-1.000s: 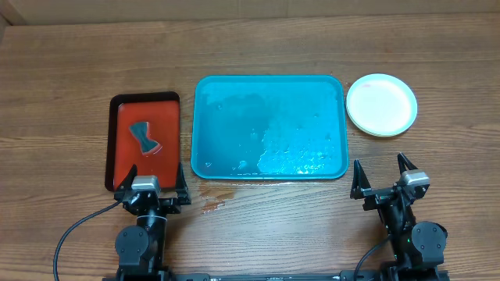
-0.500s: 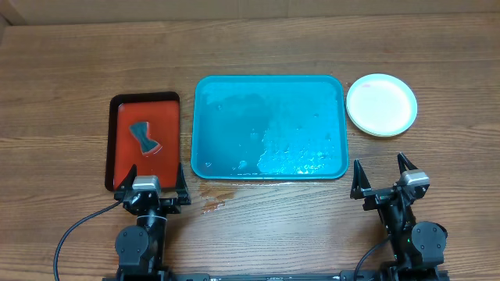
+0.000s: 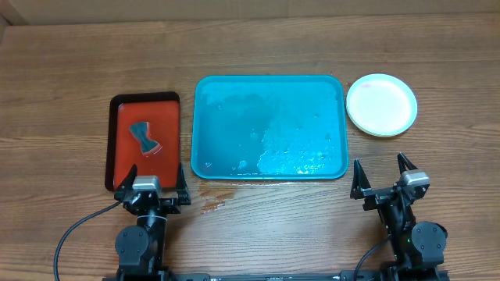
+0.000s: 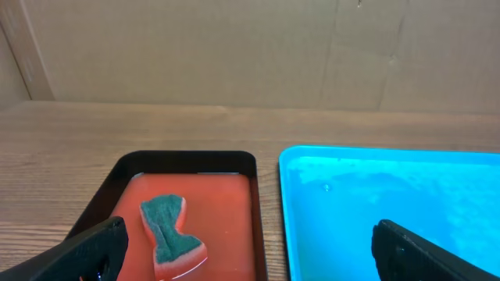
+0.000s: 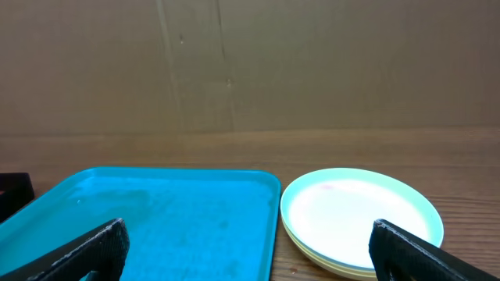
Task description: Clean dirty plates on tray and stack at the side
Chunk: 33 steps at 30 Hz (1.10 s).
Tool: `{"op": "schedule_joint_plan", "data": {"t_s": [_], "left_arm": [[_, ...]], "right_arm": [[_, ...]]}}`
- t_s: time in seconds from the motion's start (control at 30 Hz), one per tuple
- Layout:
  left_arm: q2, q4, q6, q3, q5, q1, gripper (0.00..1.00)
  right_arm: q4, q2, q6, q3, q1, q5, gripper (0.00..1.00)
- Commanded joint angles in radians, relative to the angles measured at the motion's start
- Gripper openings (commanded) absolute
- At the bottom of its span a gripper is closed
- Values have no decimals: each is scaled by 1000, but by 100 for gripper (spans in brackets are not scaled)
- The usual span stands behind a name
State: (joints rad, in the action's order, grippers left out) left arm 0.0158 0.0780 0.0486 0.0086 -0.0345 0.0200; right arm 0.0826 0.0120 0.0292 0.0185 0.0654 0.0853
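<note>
The plates point(image 3: 381, 104) stand in one stack on the table right of the teal tray point(image 3: 205, 125), pale mint plate on top, yellow-green rims below; the stack also shows in the right wrist view point(image 5: 361, 217), with a faint red smear near its far rim. The tray holds no plates, only water drops and foam, and shows in the left wrist view point(image 4: 375, 203) and the right wrist view point(image 5: 156, 218). My left gripper point(image 3: 149, 187) is open and empty near the table's front edge. My right gripper point(image 3: 383, 181) is open and empty, in front of the plates.
A small red tray with black rim point(image 3: 125, 164) lies left of the teal tray and holds a green-and-pink sponge point(image 3: 143, 137), also seen in the left wrist view point(image 4: 168, 234). A wet spot point(image 3: 212, 204) marks the wood in front of the teal tray. A cardboard wall stands behind the table.
</note>
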Motion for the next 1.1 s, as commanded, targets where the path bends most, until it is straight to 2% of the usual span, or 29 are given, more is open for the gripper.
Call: {"op": "schedule_joint_plan", "data": {"t_s": [0.0, 0.2, 0.33, 0.47, 1.07], "left_arm": [[-11, -1, -16, -3, 8, 0, 100], [-11, -1, -16, -3, 8, 0, 100], [-11, -1, -16, -3, 8, 0, 100], [-11, -1, -16, -3, 8, 0, 100], [-11, -1, -16, -3, 8, 0, 100]], "right_arm": [[-5, -9, -3, -10, -6, -10, 100], [-5, -9, -3, -10, -6, -11, 100], [3, -9, -9, -10, -6, -97, 100], [4, -9, -91, -10, -6, -100, 100], [2, -9, -89, -10, -6, -92, 100]]}}
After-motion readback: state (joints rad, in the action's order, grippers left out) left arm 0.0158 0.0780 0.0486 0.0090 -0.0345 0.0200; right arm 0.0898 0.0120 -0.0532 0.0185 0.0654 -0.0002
